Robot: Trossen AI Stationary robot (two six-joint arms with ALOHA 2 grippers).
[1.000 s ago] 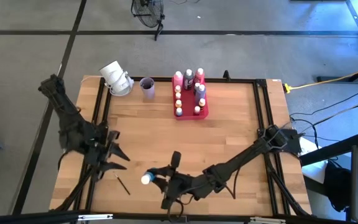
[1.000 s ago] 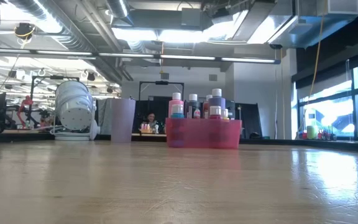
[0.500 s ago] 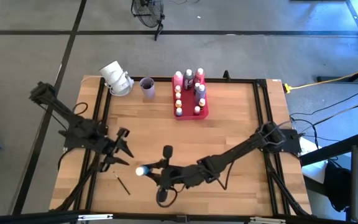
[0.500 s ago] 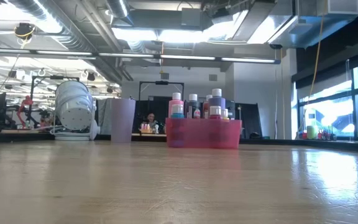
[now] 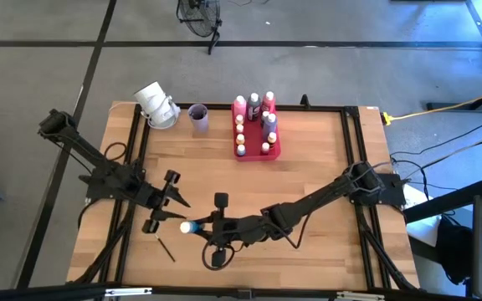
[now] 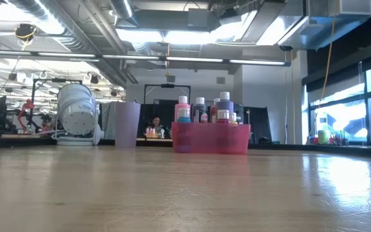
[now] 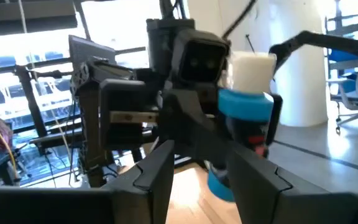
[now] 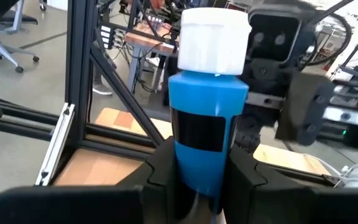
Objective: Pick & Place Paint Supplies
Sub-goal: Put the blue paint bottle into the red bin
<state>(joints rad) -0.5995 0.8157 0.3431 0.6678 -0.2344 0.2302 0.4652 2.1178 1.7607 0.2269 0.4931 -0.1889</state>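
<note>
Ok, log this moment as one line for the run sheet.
right gripper: shut on blue white-capped paint bottle, held above table | left gripper: open, facing bottle's cap end | pink-red tray: far side, holds bottles

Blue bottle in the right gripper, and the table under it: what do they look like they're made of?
The blue bottle, gripped by the right gripper, looks like smooth plastic: even colour, soft sheen, matte white cap, dark label band. The table looks like finished wood, with visible planks and grain and a dark, probably metal, frame.
</note>
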